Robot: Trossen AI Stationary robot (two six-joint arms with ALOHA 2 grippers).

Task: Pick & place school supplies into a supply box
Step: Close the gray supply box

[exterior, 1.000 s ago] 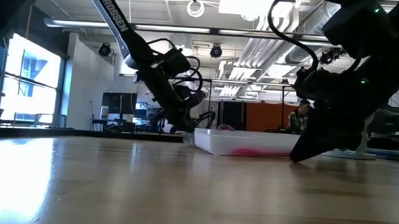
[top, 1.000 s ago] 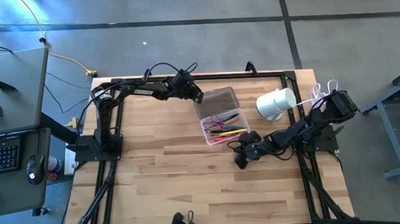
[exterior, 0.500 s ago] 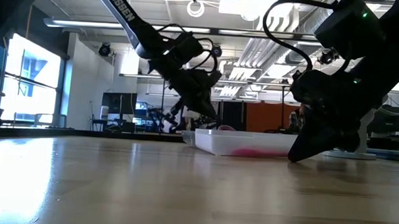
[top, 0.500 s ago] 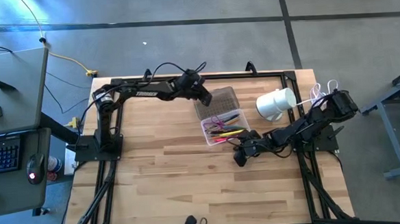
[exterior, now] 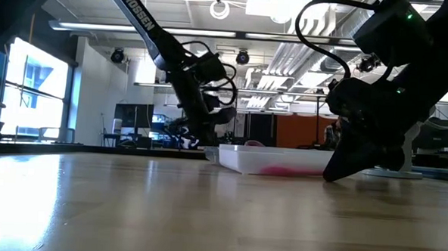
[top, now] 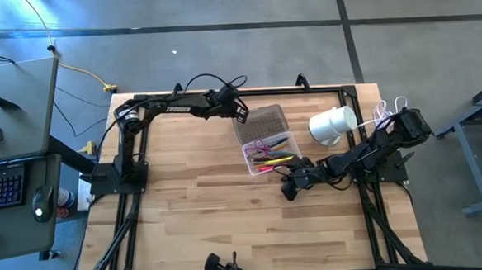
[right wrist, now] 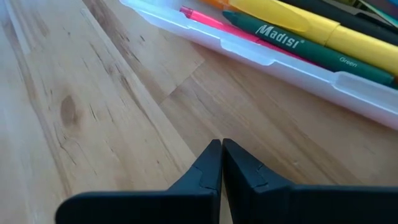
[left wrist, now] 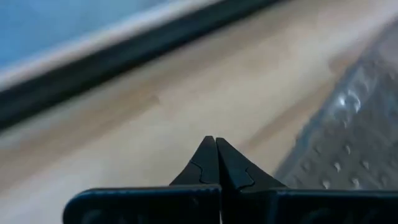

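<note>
Your wooden surface [top: 228,210] fills the middle of the high view. Right of centre lies the supply box [top: 267,153], open, its textured lid [top: 258,122] folded toward the upper part of the frame. Pens [top: 274,157] in green, yellow and pink rest inside it. Your right gripper [top: 288,190] sits just below and right of the box, jaws clenched on nothing. Your left gripper [top: 241,113] hovers at the lid's upper-left corner, jaws likewise clenched and empty.
</note>
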